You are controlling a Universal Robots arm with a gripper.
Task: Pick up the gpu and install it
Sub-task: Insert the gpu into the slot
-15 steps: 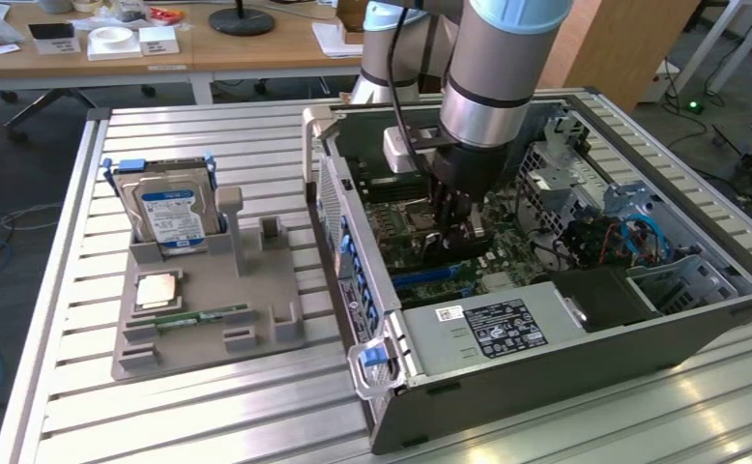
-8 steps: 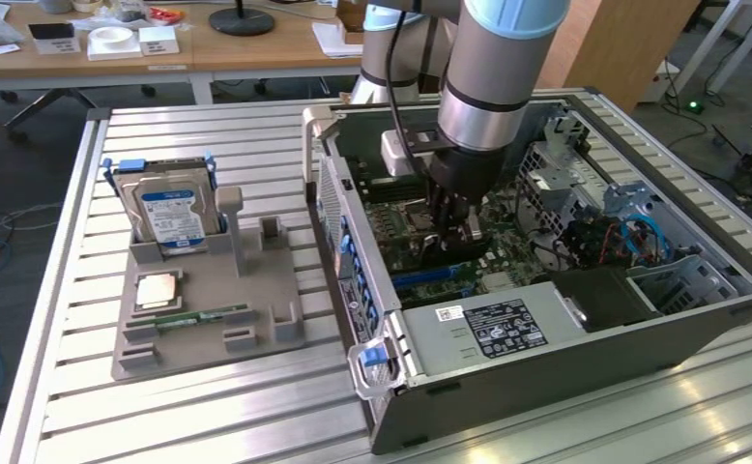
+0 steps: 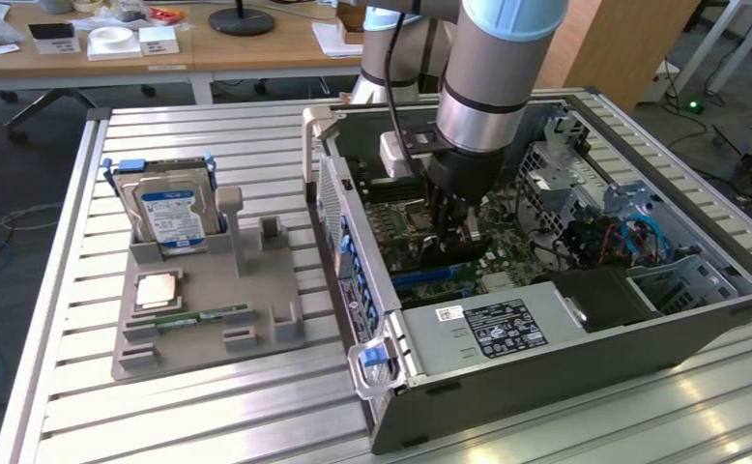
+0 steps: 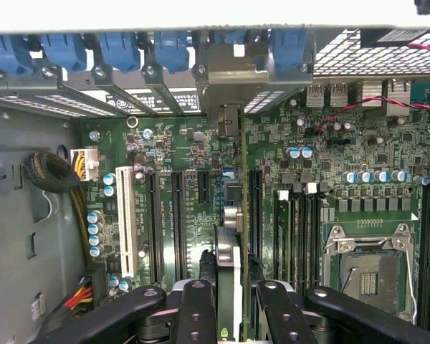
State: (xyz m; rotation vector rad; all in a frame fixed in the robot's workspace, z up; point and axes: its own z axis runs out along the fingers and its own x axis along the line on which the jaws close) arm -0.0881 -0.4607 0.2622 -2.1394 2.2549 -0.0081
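Black fingers (image 4: 201,315) of the gripper (image 4: 229,308) clamp the gpu (image 4: 228,269) edge-on between them in the wrist view, the card standing upright over the motherboard (image 4: 301,179) among its long slots, its metal bracket (image 4: 229,72) up against the case's rear wall. In the exterior view, from its left: a hard drive (image 3: 170,215) stands in a grey holder (image 3: 209,304), with a cpu (image 3: 157,290) and memory stick (image 3: 202,316) lying there; then the open case (image 3: 531,338), where the gripper (image 3: 453,242) reaches down inside, holding the gpu (image 3: 430,257) at the board.
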